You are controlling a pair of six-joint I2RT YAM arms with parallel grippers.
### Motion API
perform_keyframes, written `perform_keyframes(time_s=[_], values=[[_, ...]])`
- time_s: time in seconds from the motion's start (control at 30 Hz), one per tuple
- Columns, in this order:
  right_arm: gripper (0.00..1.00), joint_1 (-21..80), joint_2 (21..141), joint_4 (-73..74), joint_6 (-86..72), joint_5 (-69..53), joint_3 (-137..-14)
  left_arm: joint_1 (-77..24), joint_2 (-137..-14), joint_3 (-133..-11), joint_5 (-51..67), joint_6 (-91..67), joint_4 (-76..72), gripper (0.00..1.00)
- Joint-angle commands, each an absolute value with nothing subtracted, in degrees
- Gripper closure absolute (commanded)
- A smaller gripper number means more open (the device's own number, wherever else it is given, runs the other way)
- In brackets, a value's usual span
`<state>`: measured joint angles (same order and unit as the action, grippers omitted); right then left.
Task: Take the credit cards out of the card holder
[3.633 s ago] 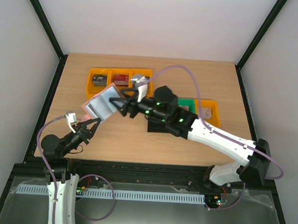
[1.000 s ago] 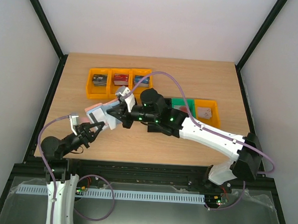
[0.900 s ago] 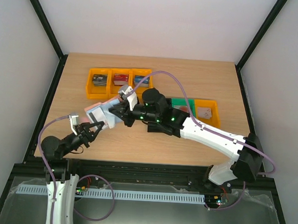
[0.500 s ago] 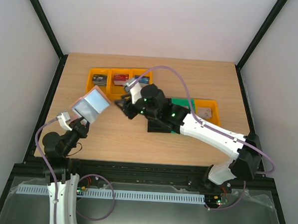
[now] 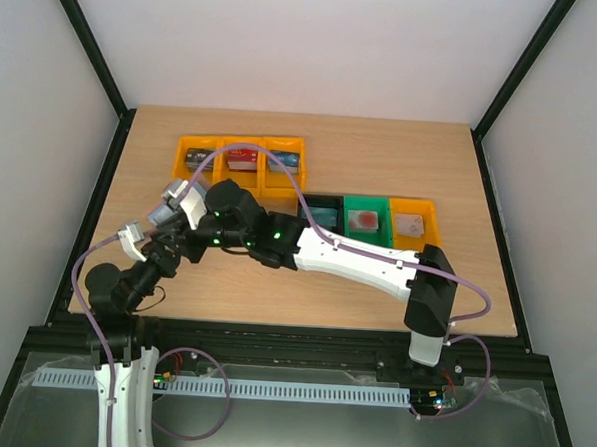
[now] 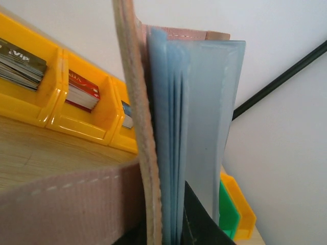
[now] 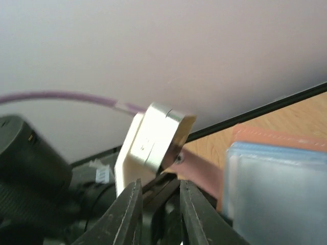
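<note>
The card holder (image 6: 168, 127) stands on edge in the left wrist view, with a tan-pink outside and pale blue sleeves fanned slightly apart. My left gripper (image 6: 168, 230) is shut on its lower edge. No credit cards show in the sleeves from this angle. In the right wrist view the holder (image 7: 276, 189) is at the right, and my right gripper (image 7: 159, 190) has a narrow gap between its jaws with nothing in it. It points at the left arm's camera mount (image 7: 150, 143). From above, the right arm (image 5: 278, 237) reaches left over the left gripper (image 5: 165, 249) and hides most of the holder.
A row of yellow bins (image 5: 240, 160) with stacked cards stands at the back left; the same bins (image 6: 30, 87) show in the left wrist view. Black (image 5: 319, 213), green (image 5: 365, 221) and yellow (image 5: 415, 226) bins sit right of centre, each holding a card.
The right arm has swung left and now lies over the left gripper and the holder. The right jaws, wider open earlier, now stand slightly apart. The left gripper still holds the holder.
</note>
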<state>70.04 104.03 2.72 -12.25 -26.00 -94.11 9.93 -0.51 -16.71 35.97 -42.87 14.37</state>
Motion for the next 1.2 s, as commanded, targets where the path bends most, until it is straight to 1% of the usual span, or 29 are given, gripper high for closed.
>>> perform_keyframes(time_s=[0.0,0.13,0.3,0.4,0.63,0.9,0.97,1.03,1.17], values=[[0.8,69.53,106.18,-1.51,-17.94,-20.78,-98.21,9.75,0.53,-16.8,38.76,-43.29,10.98,0.98],[0.86,69.15,108.65,-0.2,-20.58,-17.85,-100.2,9.62,0.53,-16.61,39.58,-43.52,10.47,0.98],[0.88,67.69,111.97,2.3,-23.25,-17.45,-102.57,9.67,0.53,-16.71,39.9,-43.51,10.28,0.98],[0.91,66.4,113.22,6.66,-24.45,-15.24,-104.55,9.67,0.53,-16.77,39.89,-43.47,10.37,0.98],[0.92,63.18,109.06,7.91,-23.9,-6.24,-96.31,9.67,0.53,-16.97,39.2,-42.94,10.32,0.98],[0.91,61.97,105.95,9.75,-17.54,-6.36,-90.96,9.67,0.4,-17.77,39.27,-41.7,11.03,0.98],[0.91,61.96,105.02,9.67,-16.66,-6.77,-89.8,9.67,-0.07,-20.15,38.66,-39.21,12.69,0.98],[0.9,61.97,103.99,9.73,-15.77,-7.35,-88.7,9.66,-2.62,-25.65,39.02,-33.37,16.48,0.98],[0.9,61.69,101.47,9.76,-14.77,-4.99,-86.5,9.41,-10.59,-39.69,38.66,-15.59,27.23,0.98]])
